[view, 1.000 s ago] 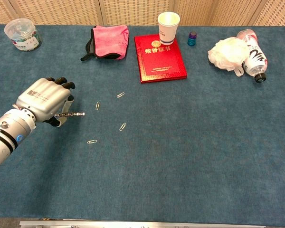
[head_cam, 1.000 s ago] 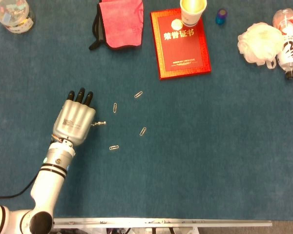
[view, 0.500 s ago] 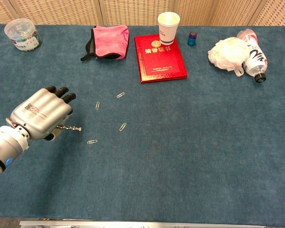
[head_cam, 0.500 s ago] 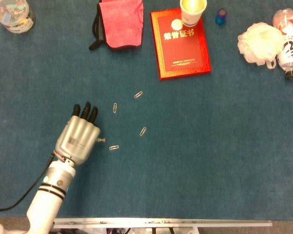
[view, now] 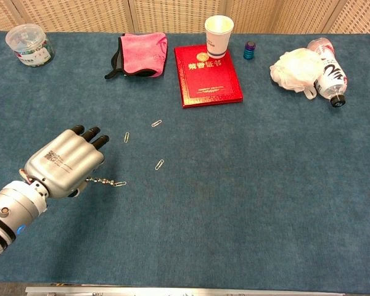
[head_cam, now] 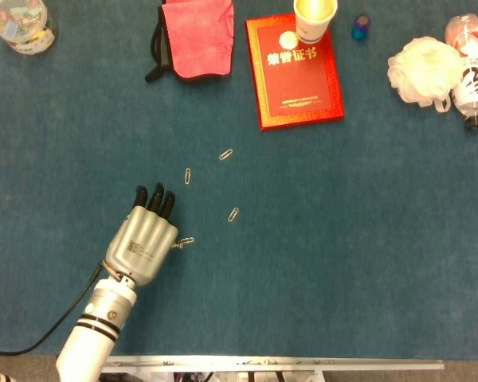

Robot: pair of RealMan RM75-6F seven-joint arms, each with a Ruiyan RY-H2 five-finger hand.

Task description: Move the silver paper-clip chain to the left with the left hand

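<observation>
1. Writing: the red certificate booklet [head_cam: 296, 70] at the far middle of the worktop [head_cam: 366, 239] carries a gold emblem and gold Chinese characters, 荣誉证书, with a smaller gold line lower down that is too small to read.
2. The clear plastic bottle [head_cam: 470, 70] lying at the far right has a white label with large black brush characters; I cannot make them out. Its dark cap points toward the near edge.
3. The back of the left robot hand [view: 65, 163] bears small dark printed text, illegible in both views.
4. The paper cup [view: 218, 36] stands on the booklet's far edge; a blue band shows on its side in the chest view, no legible words.
5. Task thing: the silver paper-clip chain [view: 105, 181] is a short, thin, metallic string of small bead-like pieces. It sticks out roughly level from the thumb side of the left robot hand, and its free end meets a loose paper clip [view: 120, 183] lying on the worktop; contact cannot be confirmed.
6. Left robot hand: fingers curled, chain pinched at its inner end, over the near-left part of the worktop, palm down.
7. The right robot hand appears in neither view.
8. Other loose paper clips lie further out, one [head_cam: 233, 214] to the right and two [head_cam: 189, 175] [head_cam: 225, 154] beyond.
</observation>
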